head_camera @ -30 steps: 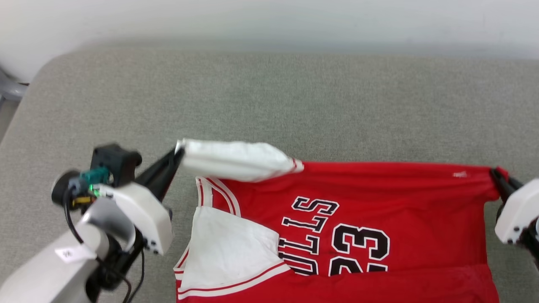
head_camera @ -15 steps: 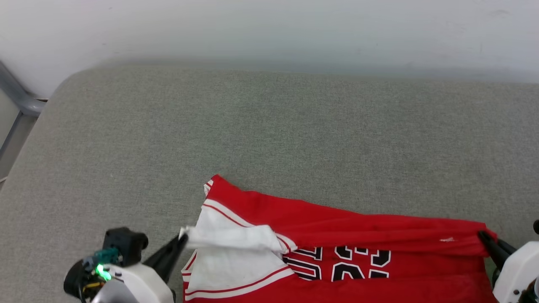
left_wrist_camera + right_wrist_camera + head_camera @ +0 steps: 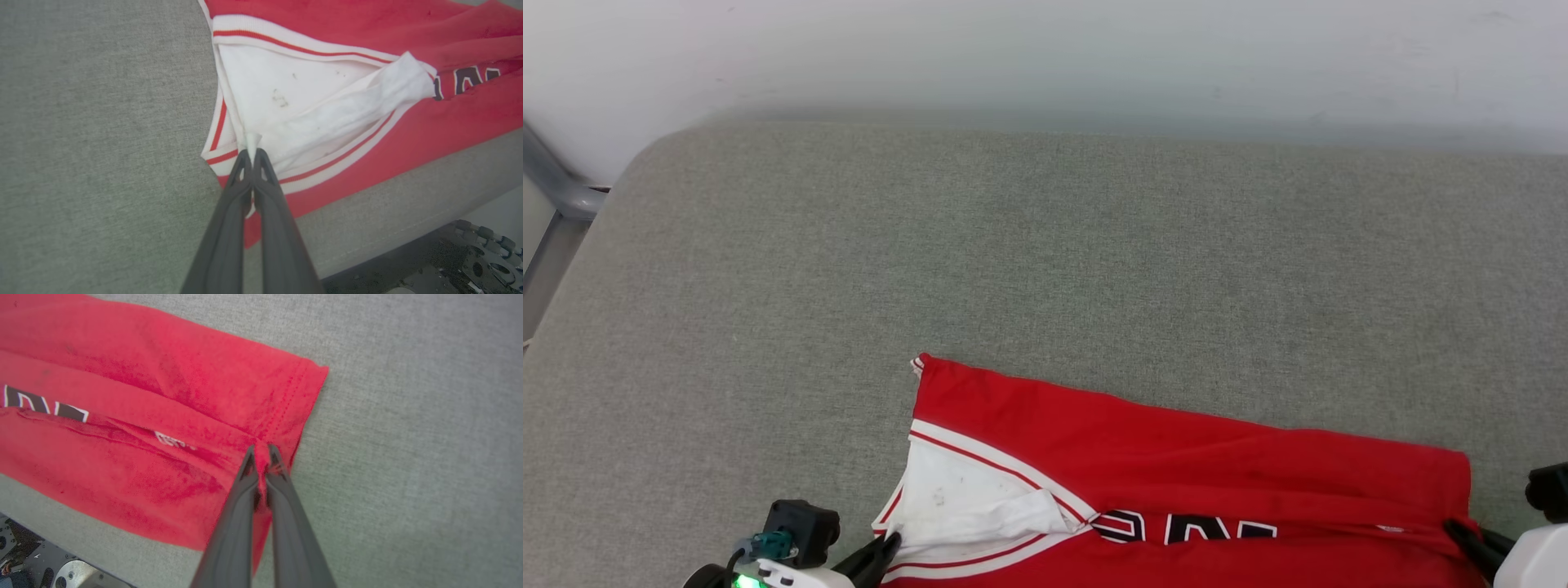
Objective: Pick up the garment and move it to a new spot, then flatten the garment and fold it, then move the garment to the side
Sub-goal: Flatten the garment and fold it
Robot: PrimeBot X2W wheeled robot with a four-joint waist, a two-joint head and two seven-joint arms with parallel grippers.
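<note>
The garment (image 3: 1176,457) is a red shirt with white sleeves and striped trim, lying folded lengthwise at the near edge of the grey cushion. My left gripper (image 3: 890,545) at the lower left is shut on the tip of a white sleeve (image 3: 327,114), which it has drawn back over the shirt. In the left wrist view the left gripper (image 3: 252,153) pinches that white cloth. My right gripper (image 3: 1454,529) at the lower right is shut on the red hem corner; the right wrist view shows the right gripper (image 3: 261,451) pinching red cloth (image 3: 163,416). Black lettering (image 3: 1176,529) peeks from under the fold.
The grey cushion (image 3: 1045,261) spreads wide behind and to the left of the shirt. A pale wall (image 3: 1045,49) runs along the back. A grey metal frame (image 3: 556,196) stands at the far left. The robot's base (image 3: 449,261) lies below the cushion's near edge.
Both grippers have pulled their held edges toward the cushion's near edge, folding the shirt over itself; most of the lettering is now covered. The head camera has tilted up, showing more wall.
</note>
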